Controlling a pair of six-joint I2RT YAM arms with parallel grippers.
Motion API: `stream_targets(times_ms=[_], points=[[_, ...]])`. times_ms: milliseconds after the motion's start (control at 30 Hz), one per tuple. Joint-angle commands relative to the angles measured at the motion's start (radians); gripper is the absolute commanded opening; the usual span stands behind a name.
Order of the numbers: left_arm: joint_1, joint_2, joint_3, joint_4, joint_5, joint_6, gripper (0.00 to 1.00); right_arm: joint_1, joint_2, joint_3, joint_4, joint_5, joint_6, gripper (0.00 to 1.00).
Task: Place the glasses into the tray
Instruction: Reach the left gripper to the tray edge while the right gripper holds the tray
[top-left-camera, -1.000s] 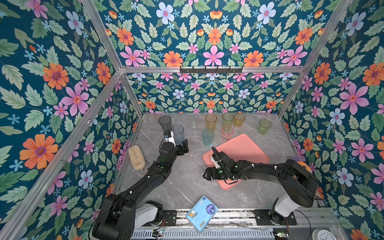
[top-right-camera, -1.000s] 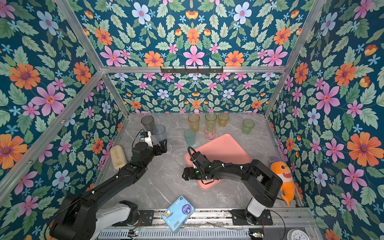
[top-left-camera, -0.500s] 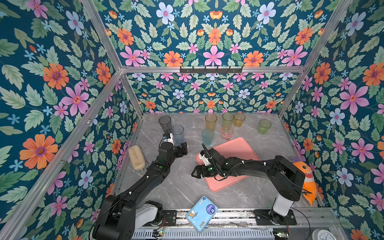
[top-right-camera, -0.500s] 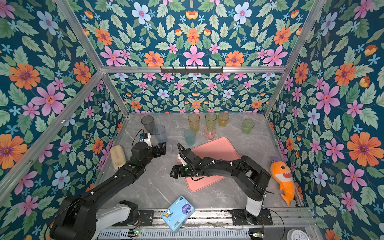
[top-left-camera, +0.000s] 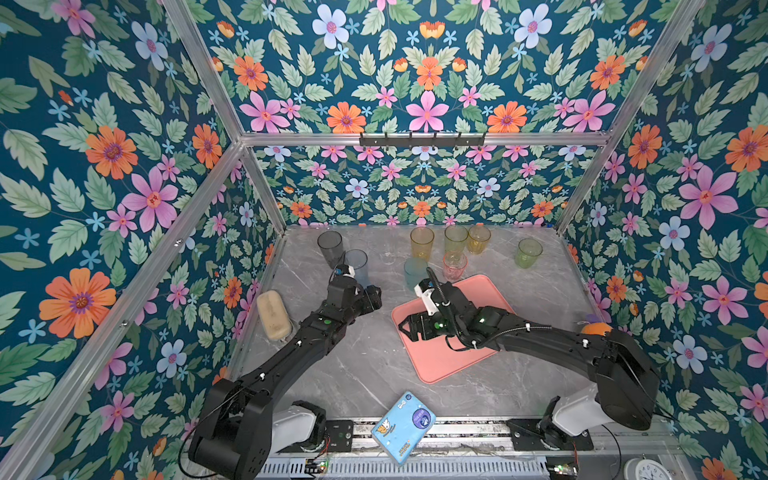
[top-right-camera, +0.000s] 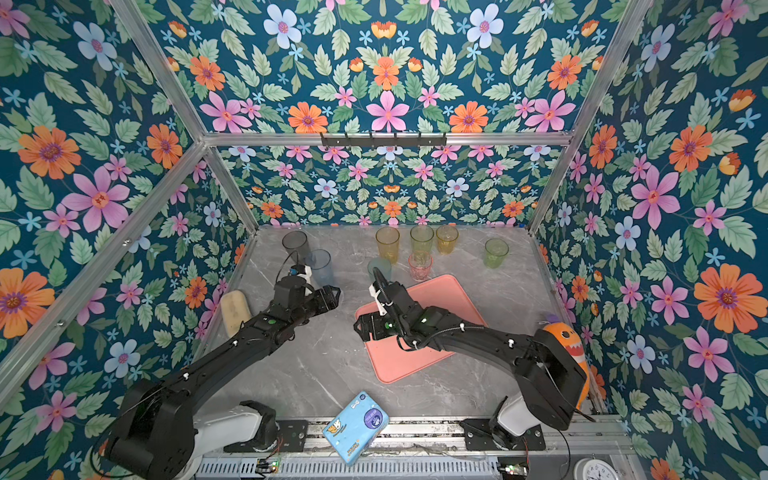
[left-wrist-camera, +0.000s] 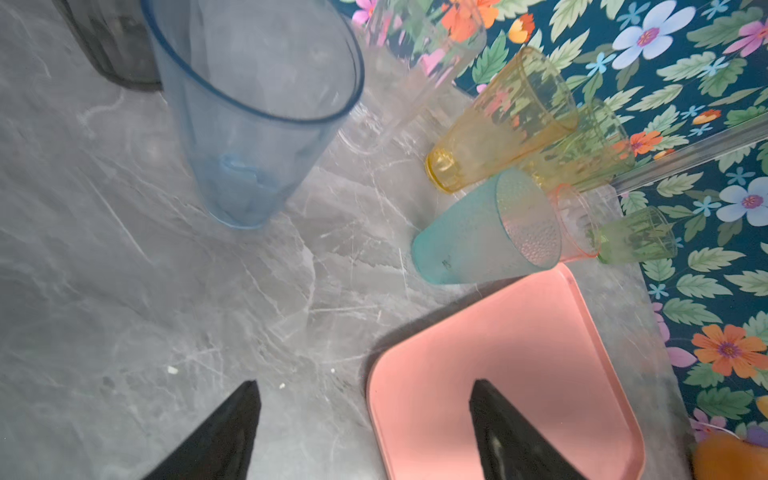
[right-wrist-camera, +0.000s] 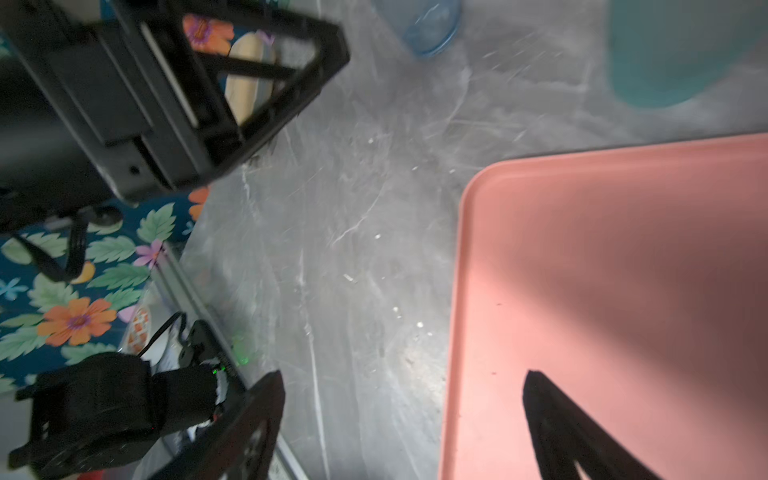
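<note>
We counted nine glasses (top-left-camera: 422, 243) in both top views, all upright on the counter (top-left-camera: 353, 374) beyond and beside the one tray (top-left-camera: 440, 361), none in it. The clear glass (left-wrist-camera: 407, 79) only showed properly in the left wrist view. Two arms reached low toward the middle; left hand (left-wrist-camera: 365, 415) and right hand (right-wrist-camera: 403, 382) gaped, gripping nothing.

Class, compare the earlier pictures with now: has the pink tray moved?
Yes. The tray has slid leftward across the table, widening its gap from the lone yellow-green tumbler at far right, which has stayed put.
</note>
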Motion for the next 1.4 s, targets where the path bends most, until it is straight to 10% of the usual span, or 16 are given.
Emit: stream_targets(times_ms=[0,500,1367], points=[[-0.069,0.044,0.040,-0.102,-0.005,-0.096,0.79,-0.057,-0.063,-0.039,-0.003,0.102,-0.033,0.93],[-0.470,0.291,0.263,-0.443,-0.290,-0.232,0.70,-0.176,-0.145,-0.094,0.008,0.185,-0.045,0.95],[-0.536,0.387,0.206,-0.409,-0.217,-0.267,0.55,-0.227,-0.091,-0.011,-0.061,0.230,-0.049,0.95]])
